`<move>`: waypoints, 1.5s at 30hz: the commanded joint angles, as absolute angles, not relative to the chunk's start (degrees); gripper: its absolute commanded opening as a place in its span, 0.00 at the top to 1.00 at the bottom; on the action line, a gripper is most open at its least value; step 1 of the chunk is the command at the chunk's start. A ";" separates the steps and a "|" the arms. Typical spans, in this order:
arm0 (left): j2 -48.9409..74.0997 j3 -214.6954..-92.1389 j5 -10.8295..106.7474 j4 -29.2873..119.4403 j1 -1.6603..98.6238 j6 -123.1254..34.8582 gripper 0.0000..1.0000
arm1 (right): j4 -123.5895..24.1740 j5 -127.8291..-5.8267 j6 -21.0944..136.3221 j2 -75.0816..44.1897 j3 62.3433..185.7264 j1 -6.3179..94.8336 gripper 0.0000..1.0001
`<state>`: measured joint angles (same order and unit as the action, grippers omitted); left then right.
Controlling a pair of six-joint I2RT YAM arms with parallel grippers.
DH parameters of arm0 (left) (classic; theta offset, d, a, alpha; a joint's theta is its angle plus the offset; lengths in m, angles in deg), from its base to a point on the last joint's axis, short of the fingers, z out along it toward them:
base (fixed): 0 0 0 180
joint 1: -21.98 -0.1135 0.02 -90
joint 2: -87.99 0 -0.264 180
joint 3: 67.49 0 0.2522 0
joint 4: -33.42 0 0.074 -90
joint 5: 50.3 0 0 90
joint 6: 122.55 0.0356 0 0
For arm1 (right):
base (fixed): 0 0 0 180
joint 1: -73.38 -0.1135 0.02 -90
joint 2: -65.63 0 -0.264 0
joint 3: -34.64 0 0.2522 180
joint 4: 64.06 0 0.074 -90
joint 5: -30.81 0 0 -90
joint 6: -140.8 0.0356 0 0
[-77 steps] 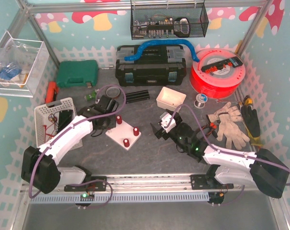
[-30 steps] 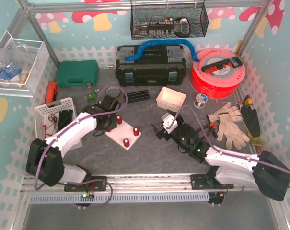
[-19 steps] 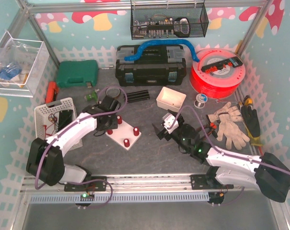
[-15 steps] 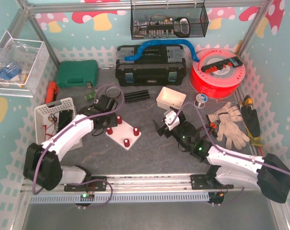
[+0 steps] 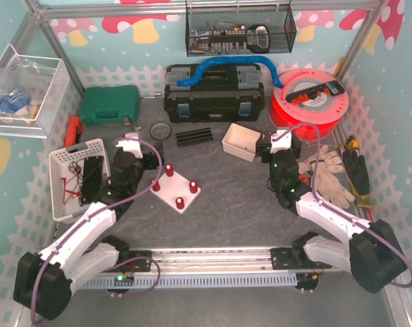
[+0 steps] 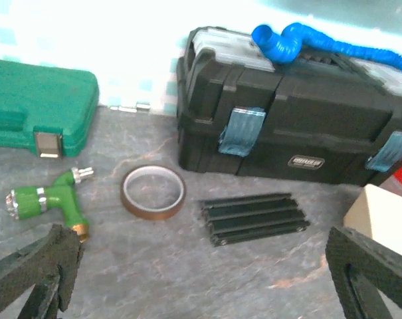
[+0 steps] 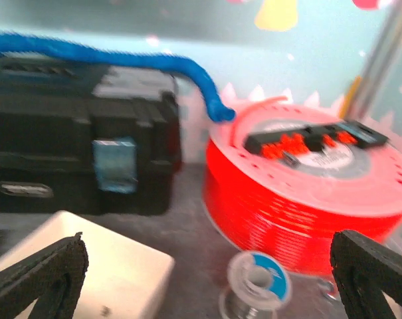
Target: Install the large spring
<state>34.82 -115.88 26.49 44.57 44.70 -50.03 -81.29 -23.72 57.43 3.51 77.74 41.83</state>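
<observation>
The white base plate (image 5: pixel 181 190) lies left of centre with several red pegs (image 5: pixel 169 170) standing on it. I cannot make out the large spring in any view. My left gripper (image 5: pixel 132 158) is raised just left of the plate, facing the back of the table. In the left wrist view my left gripper (image 6: pixel 201 249) is open, its fingers (image 6: pixel 38 266) wide apart with nothing between them. My right gripper (image 5: pixel 273 147) hovers beside the white box (image 5: pixel 242 142). Seen from its wrist, the right gripper (image 7: pixel 207 256) is open and empty.
Along the back stand a black toolbox (image 5: pixel 213 95) with a blue hose, a green case (image 5: pixel 109 104) and a red filament spool (image 5: pixel 308 102). A tape ring (image 6: pixel 153 192), black rails (image 6: pixel 254 217) and a green nozzle (image 6: pixel 51 199) lie behind the plate. White basket (image 5: pixel 64 163) left, gloves (image 5: pixel 326 178) right.
The left gripper opened and its arm drew back and up from the plate. The right arm swung away from the middle to the right, beside the white box.
</observation>
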 commanded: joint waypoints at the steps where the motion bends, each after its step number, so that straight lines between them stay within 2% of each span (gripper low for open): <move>1: 32.66 -104.77 22.80 15.10 44.39 -39.64 0.01 | -84.64 -26.20 57.76 0.07 73.32 47.74 0.01; 3: 29.51 -101.14 20.86 6.90 44.39 -36.08 0.01 | -86.42 -28.22 56.11 -2.76 71.81 50.26 0.01; 5: 25.72 -99.37 19.49 2.33 43.98 -31.29 0.01 | -84.21 -29.54 56.48 -5.12 73.46 52.94 0.01; 7: 21.23 -99.18 18.58 0.72 42.55 -27.87 0.01 | -88.29 -32.10 52.57 -6.32 73.13 54.61 0.01; 10: 15.50 -100.98 20.14 3.45 39.17 -29.14 0.01 | -93.90 -30.60 48.54 -9.12 71.47 56.65 0.01; 15: 9.92 -98.89 25.74 -3.88 35.11 -30.71 0.01 | -99.10 -33.90 49.57 -14.70 68.54 62.06 0.01; 16: 9.73 -99.32 26.52 -3.39 34.73 -30.54 0.01 | -98.58 -35.17 49.47 -14.67 68.76 62.55 0.01; 19: 8.83 -97.73 28.67 -9.68 33.39 -29.50 0.01 | -110.49 -39.63 45.77 -16.32 65.82 63.88 0.01; 22: 8.46 -97.50 34.53 -11.57 31.40 -29.41 0.01 | -115.50 -44.94 48.78 -20.11 65.74 68.09 0.01; 24: 8.03 -97.09 37.41 -13.19 30.70 -28.61 0.01 | -111.79 -48.52 50.60 -19.80 67.02 70.15 0.01; 27: 5.86 -94.60 40.45 -20.43 30.58 -28.21 0.01 | -113.95 -50.89 51.15 -19.57 66.01 71.59 0.01; 31: 5.78 -94.67 39.85 -20.68 29.40 -30.17 0.01 | -128.53 -51.26 51.55 -22.07 59.46 72.44 0.01; 32: 6.01 -94.77 40.02 -20.09 28.97 -30.73 0.01 | -123.94 -51.15 52.00 -21.18 60.40 72.50 0.01; 34: 5.46 -93.78 41.74 -22.55 27.62 -31.90 0.01 | -127.47 -51.23 51.85 -21.92 59.67 72.68 0.01; 38: 0.45 -91.83 43.21 -31.07 26.04 -32.62 0.01 | -124.66 -51.07 52.25 -21.11 60.30 72.68 0.01; 45: 0.42 -94.05 43.12 -26.63 24.42 -35.03 0.01 | -124.56 -51.02 52.15 -21.14 60.38 72.68 0.01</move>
